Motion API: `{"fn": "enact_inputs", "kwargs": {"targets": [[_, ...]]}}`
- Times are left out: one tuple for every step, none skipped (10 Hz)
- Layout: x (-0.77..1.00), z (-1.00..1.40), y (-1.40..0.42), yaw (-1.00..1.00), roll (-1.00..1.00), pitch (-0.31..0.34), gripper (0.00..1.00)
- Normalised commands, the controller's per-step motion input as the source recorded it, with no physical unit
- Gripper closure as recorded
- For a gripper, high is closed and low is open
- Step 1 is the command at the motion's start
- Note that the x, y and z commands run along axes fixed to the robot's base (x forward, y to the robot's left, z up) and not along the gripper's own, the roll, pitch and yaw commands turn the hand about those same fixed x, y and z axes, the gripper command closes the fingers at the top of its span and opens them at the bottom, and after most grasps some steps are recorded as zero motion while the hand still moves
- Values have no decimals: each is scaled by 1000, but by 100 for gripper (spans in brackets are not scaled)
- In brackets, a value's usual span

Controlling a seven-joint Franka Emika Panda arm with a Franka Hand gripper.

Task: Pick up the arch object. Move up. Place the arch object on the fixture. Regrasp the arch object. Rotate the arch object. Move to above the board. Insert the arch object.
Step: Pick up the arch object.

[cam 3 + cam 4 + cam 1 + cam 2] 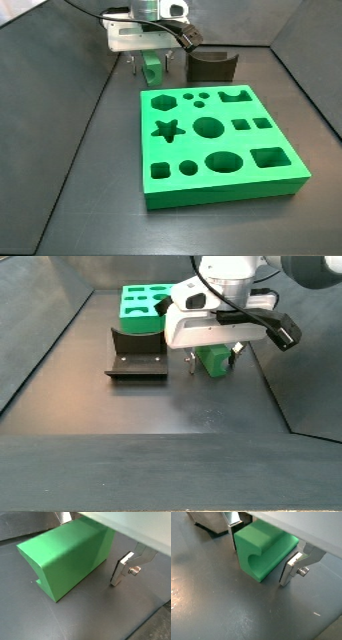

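The arch object (261, 552) is a small green block with a curved notch, standing on the dark floor. My gripper (260, 564) is lowered over it and open, with one silver finger (290, 571) on each side. A wrist view shows a clear gap between the block (67, 559) and the near finger (123, 568); the other finger is visible beyond the block. In the side views the gripper (214, 362) straddles the arch object (156, 70) beside the fixture (211, 66) (138, 356). The board (214, 140) (144, 304) lies flat beyond the fixture.
Dark walls enclose the floor on both sides. The fixture stands about a block's width from the gripper. A black cable loops off the wrist (274, 326).
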Motion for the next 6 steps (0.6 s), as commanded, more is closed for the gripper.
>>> {"fn": "enact_inputs", "kwargs": {"targets": [[0,-57,0,0,-7,0,0],[0,0,31,0,-67,0,0],[0,0,0,0,0,0,0],[0,0,0,0,0,0,100],[0,0,0,0,0,0,100],[0,0,0,0,0,0,100]]}}
